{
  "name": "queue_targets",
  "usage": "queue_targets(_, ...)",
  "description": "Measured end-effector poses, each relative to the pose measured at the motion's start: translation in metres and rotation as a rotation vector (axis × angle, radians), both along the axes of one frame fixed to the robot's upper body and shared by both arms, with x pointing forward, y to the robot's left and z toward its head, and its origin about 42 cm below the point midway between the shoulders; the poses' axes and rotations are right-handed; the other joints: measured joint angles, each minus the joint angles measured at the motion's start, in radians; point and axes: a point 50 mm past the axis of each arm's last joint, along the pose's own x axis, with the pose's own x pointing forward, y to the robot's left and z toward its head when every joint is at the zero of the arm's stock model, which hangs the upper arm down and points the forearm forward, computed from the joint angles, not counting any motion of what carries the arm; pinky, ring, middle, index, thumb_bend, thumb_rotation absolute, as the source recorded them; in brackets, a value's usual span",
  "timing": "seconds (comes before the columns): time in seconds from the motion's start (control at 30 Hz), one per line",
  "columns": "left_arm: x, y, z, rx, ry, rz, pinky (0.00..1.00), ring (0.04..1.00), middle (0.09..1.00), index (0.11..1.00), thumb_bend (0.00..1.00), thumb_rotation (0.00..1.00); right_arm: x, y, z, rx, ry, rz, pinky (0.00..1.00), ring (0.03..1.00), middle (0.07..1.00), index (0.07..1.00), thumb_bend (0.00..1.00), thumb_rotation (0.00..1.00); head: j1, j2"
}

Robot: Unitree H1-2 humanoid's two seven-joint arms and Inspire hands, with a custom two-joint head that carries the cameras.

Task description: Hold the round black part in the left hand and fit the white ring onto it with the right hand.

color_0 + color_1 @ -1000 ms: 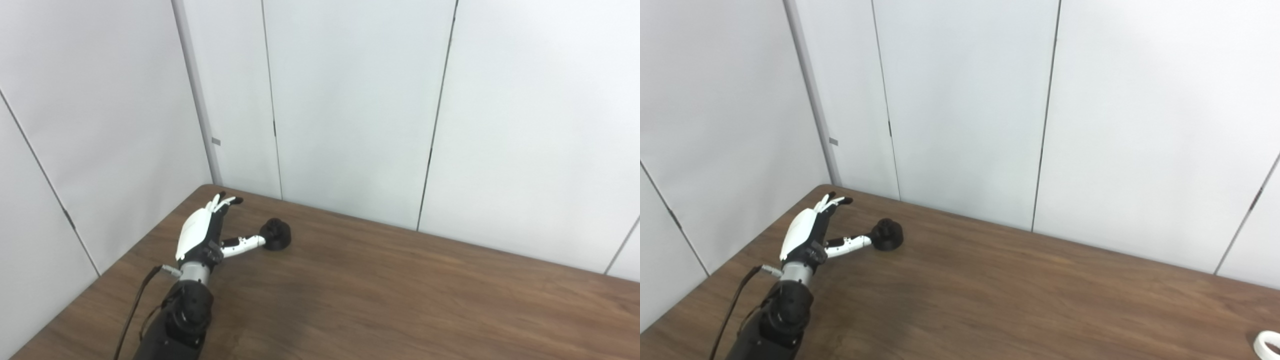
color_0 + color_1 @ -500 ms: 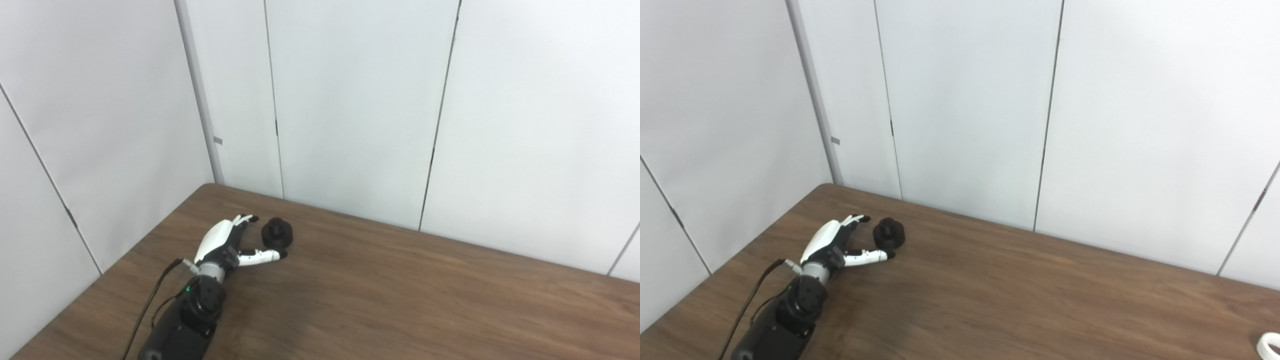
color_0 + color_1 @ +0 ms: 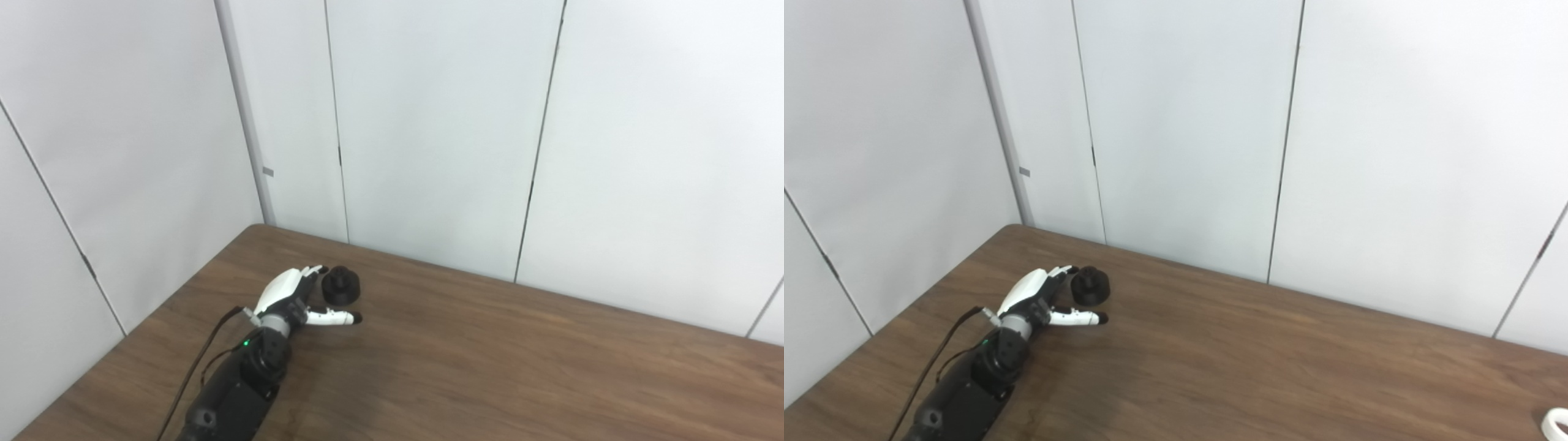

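Black against the brown wood, the round part (image 3: 340, 286) sits on the bench (image 3: 490, 367) near its far left corner, and the left hand (image 3: 288, 298) lies low beside it, at about eight o'clock from it. The hand is spread and holds nothing: its fingers (image 3: 312, 271) reach along the part's left flank, close to touching, while the thumb (image 3: 334, 317) stretches out on the near side, at about six o'clock of the part. The part stands in the gap between them, not yet gripped.

So the step in hand looks like the first one, getting hold of the black part. I'd say the next move calls for the hand to slide a little further in and close fingers and thumb around it before lifting.

The white ring (image 3: 1554, 422) lies well apart, at the lower right edge of the right eye view. The right hand is nowhere in sight.
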Motion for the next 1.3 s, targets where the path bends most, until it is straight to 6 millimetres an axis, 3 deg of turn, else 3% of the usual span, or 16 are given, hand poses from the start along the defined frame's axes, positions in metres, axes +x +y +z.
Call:
queue_targets(0.67, 0.009, -0.006, 0.003, 0.019, 0.017, 0.003, 1.0, 1.0, 1.0, 0.919, 1.0, 0.39, -0.007, -0.005, 0.001, -0.003, 0.004, -0.015, 0.99, 1.0, 1.0, 1.0, 0.53, 0.63, 0.0, 0.005)
queue_targets(0.93, 0.016, -0.004, 0.0, 0.1, 0.048, -0.003, 1.0, 1.0, 1.0, 0.807, 0.99, 0.26, -0.019, -0.015, 0.006, -0.012, 0.023, -0.023, 1.0, 1.0, 1.0, 1.0, 0.52, 0.61, -0.009, 0.035)
queue_targets(1.17, 0.031, 0.01, 0.01, 0.182, 0.066, -0.017, 1.0, 1.0, 0.975, 0.67, 0.91, 0.17, -0.021, -0.016, 0.006, -0.016, 0.021, -0.026, 0.98, 1.0, 1.0, 1.0, 0.57, 0.66, -0.008, 0.043)
queue_targets(1.3, 0.031, 0.011, 0.008, 0.193, 0.057, -0.014, 1.0, 1.0, 0.955, 0.624, 0.93, 0.14, -0.021, -0.017, 0.006, -0.018, 0.021, -0.026, 0.97, 1.0, 1.0, 1.0, 0.58, 0.67, -0.009, 0.043)
